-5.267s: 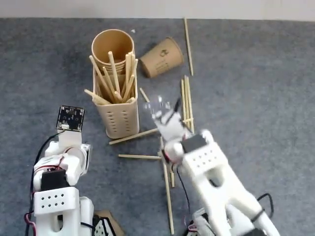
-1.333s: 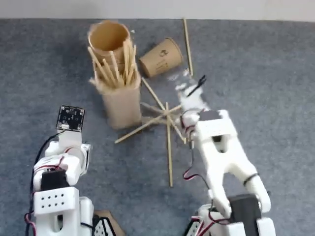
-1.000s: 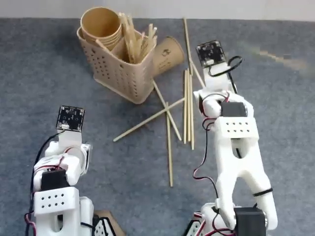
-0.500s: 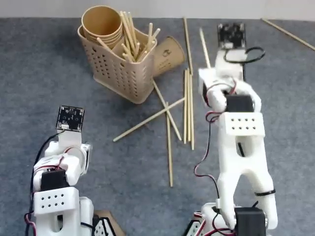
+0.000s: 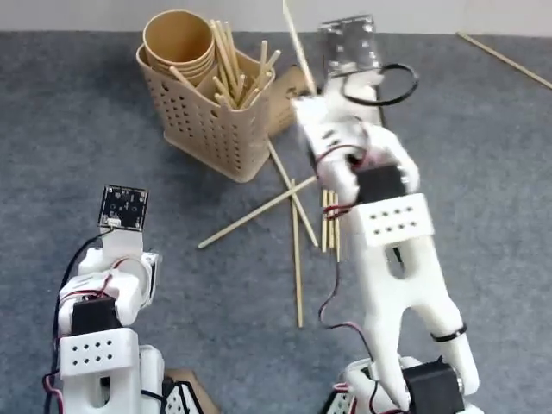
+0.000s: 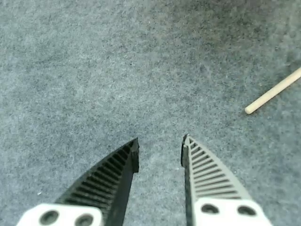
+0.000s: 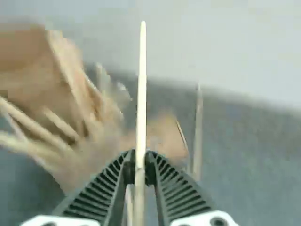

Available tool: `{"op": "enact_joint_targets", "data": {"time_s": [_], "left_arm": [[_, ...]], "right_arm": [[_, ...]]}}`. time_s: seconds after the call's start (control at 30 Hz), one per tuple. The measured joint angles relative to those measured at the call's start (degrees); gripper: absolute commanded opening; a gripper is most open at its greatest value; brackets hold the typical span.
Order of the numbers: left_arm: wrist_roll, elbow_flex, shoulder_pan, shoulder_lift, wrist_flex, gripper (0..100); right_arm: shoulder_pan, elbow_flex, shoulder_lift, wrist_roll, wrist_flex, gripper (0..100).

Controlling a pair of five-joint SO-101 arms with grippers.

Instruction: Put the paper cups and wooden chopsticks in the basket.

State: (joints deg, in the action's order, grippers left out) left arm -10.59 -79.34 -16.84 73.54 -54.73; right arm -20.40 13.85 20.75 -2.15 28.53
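A tan perforated basket (image 5: 207, 121) stands at the back left, holding stacked paper cups (image 5: 177, 47) and several wooden chopsticks (image 5: 237, 73). Another paper cup (image 5: 280, 90) lies on its side just right of the basket, partly hidden by the right arm. My right gripper (image 5: 309, 99) (image 7: 139, 157) is shut on one chopstick (image 5: 294, 39) (image 7: 142, 84), held up beside the basket's right edge. Several loose chopsticks (image 5: 259, 211) lie crossed on the grey mat in the middle. My left gripper (image 6: 160, 141) is open over bare mat, near a chopstick's end (image 6: 275, 92).
One stray chopstick (image 5: 504, 60) lies at the far right back of the mat. The left arm (image 5: 99, 319) sits at the front left, well clear of the basket. A pale wall borders the mat's back edge.
The right arm has swung left toward the basket with the chopstick in its gripper. Over a second ago the basket shifted back and left. The left arm has stayed still.
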Motion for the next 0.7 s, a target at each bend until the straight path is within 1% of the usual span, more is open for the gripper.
{"op": "enact_joint_targets", "data": {"time_s": [0.17,0.27,0.33,0.43,0.6,0.7], "left_arm": [[0.0,0.0,0.0,0.0,0.0,16],[0.0,0.0,0.0,0.0,0.0,16],[0.0,0.0,0.0,0.0,0.0,16],[0.0,-0.26,0.0,0.0,0.0,16],[0.0,-0.53,0.0,0.0,0.0,16],[0.0,-0.53,0.0,0.0,0.0,16]], "right_arm": [[-10.9,1.23,-0.09,0.0,-26.9,0.5],[-16.7,2.81,-2.81,0.0,-40.18,0.5],[-18.81,3.16,-6.15,0.0,-47.38,0.5],[-19.69,3.16,-13.1,0.0,-59.16,0.5],[-19.25,3.08,-31.12,0.09,-81.67,0.5],[-17.67,0.0,-41.32,-2.11,-90.73,0.5]]}}
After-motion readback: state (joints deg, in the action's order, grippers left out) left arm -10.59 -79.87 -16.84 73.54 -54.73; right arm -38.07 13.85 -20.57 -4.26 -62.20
